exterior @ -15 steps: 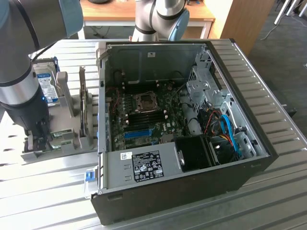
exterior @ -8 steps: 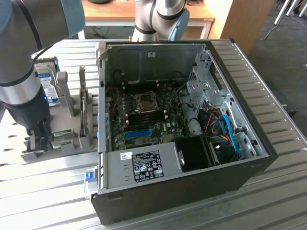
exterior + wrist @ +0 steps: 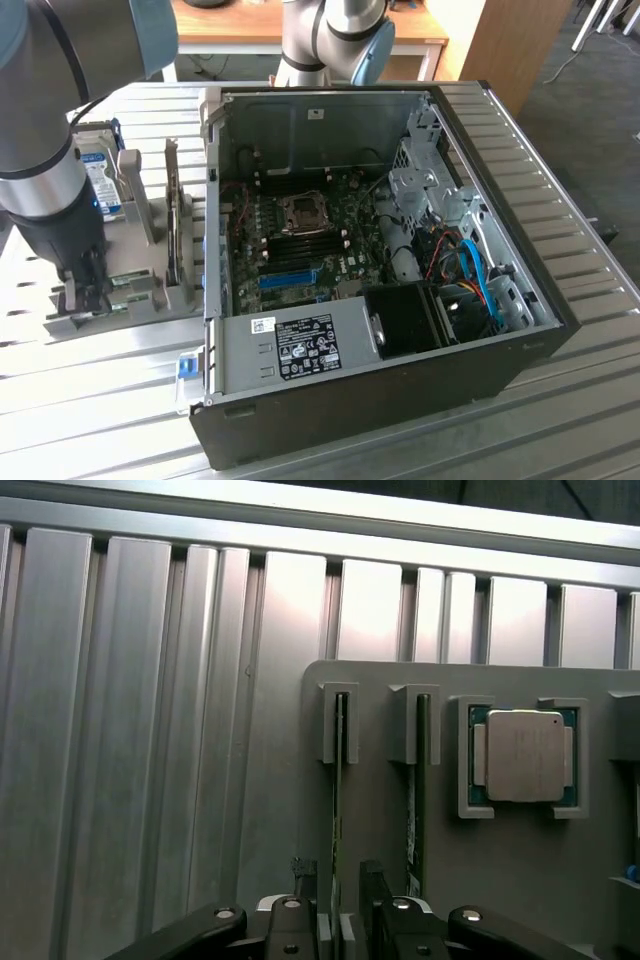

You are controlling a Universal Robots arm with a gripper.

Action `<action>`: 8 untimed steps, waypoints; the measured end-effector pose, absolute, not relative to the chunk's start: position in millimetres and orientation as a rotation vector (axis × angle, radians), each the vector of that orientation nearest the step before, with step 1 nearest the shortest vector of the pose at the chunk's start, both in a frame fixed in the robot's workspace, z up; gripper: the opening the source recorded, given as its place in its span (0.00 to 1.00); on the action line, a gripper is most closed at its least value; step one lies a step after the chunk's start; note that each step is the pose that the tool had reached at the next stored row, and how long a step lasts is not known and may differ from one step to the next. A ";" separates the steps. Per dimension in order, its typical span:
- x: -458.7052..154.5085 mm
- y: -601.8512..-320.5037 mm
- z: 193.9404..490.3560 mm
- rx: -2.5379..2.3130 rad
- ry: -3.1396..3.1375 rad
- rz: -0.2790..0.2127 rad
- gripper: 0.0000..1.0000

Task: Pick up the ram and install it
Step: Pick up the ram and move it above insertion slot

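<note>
Ribbed metal surface (image 3: 600, 300), bright with glare. Wooden desk (image 3: 240, 25) behind it. Tall wooden panel (image 3: 510, 45) alongside. Dark floor (image 3: 600, 120), probably carpet.

no text is legible. the black label (image 3: 307, 345) on the computer case (image 3: 380, 420) bears white print too fine to read; the blue label (image 3: 103, 190) on the hard drive (image 3: 92, 148) likewise.

The exterior view looks steeply down, from further off, onto the computer case (image 3: 330, 420) and the grey holder (image 3: 150, 300) beside it. The wrist view faces straight down, close over that holder (image 3: 500, 880), shared by the 2 views.
</note>
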State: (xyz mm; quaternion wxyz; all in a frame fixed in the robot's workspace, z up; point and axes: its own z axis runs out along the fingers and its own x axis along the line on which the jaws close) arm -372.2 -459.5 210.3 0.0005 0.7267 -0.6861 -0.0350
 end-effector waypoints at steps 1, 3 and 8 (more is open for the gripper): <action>-372.2 -458.0 210.2 2.282 -2.155 -0.110 0.31; -372.2 -455.9 210.2 2.282 -2.155 -0.110 0.31; -372.2 -455.9 208.8 2.282 -2.155 -0.110 0.31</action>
